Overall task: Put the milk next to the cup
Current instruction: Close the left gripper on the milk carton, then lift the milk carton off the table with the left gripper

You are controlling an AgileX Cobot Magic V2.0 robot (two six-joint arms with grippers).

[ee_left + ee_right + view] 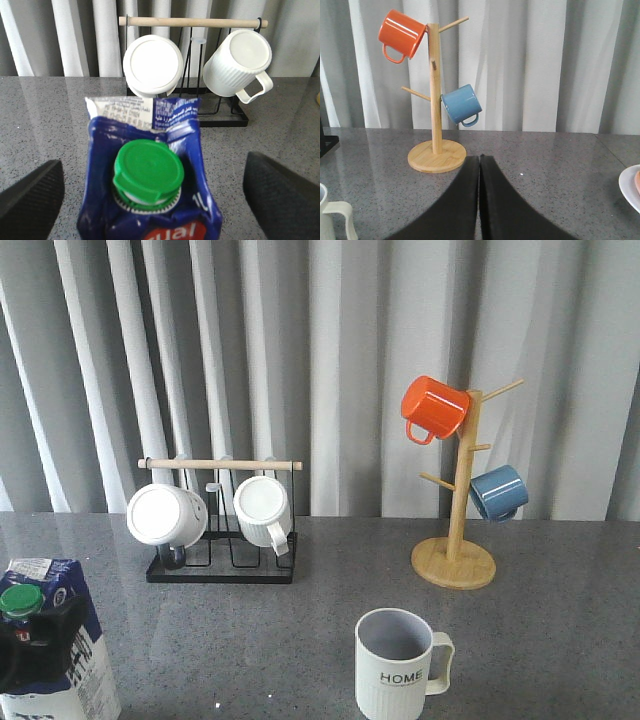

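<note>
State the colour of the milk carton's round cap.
Green; the cap on the milk shows best in the left wrist view.

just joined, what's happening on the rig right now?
The left gripper sits around the milk at the table's near left, jaws open on either side, not yet clamped. The cup, marked HOME, stands upright near centre, well apart from the carton. The right gripper is shut and idle, facing the wooden mug tree.

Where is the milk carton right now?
In the front view the milk stands at the table's near left corner, in front of the black mug rack and well left of the HOME cup; the left gripper's open fingers flank it.
</note>
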